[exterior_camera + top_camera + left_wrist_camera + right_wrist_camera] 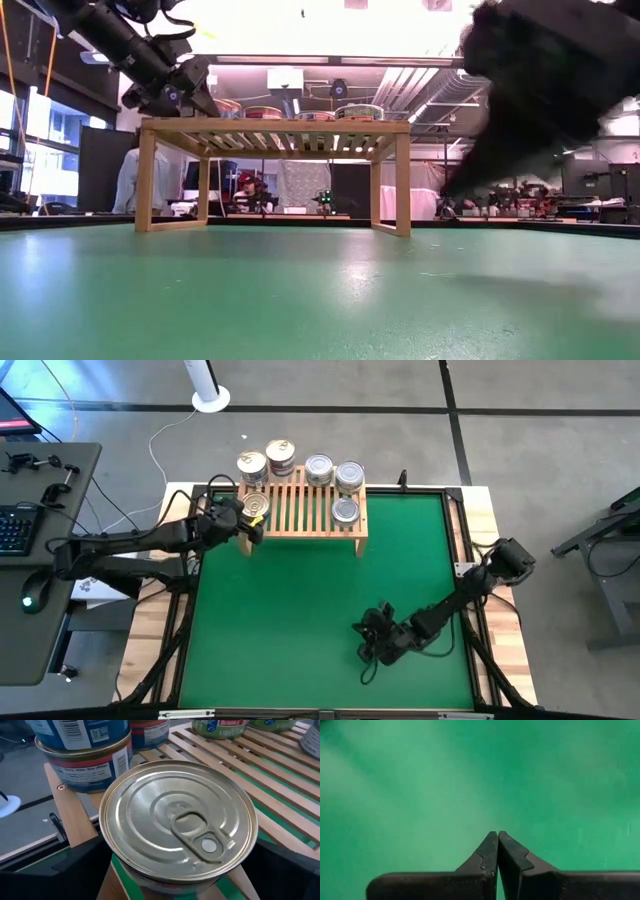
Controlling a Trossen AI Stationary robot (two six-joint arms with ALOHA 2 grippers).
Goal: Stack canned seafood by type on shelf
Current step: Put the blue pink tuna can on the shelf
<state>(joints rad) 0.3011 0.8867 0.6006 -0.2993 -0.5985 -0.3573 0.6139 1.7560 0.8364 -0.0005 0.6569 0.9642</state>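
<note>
closest to the left wrist camera sits a short round gold-toned tin with a ringed lid and pull tab (178, 822), standing upright at the left front corner of the low light-wood slatted shelf (300, 523). the left gripper (243, 520) is at that tin from the shelf's left side, its fingers spread wide on either side of the can; whether they touch its wall cannot be told. behind the tin, along the shelf's far edge, stand a gold-lidded tin with a blue and white label (251, 464) and another gold-lidded tin with a red label (281, 456). further right are three silver-grey lidded tins: two at the far edge (319, 468) (349, 475) and one nearer the front (345, 510). the shelf stands on the far part of the green mat (300, 620). the right gripper (372, 632) moves low over the mat's near right part, well apart from the shelf, its fingers (487, 854) pressed together with nothing between them.
</note>
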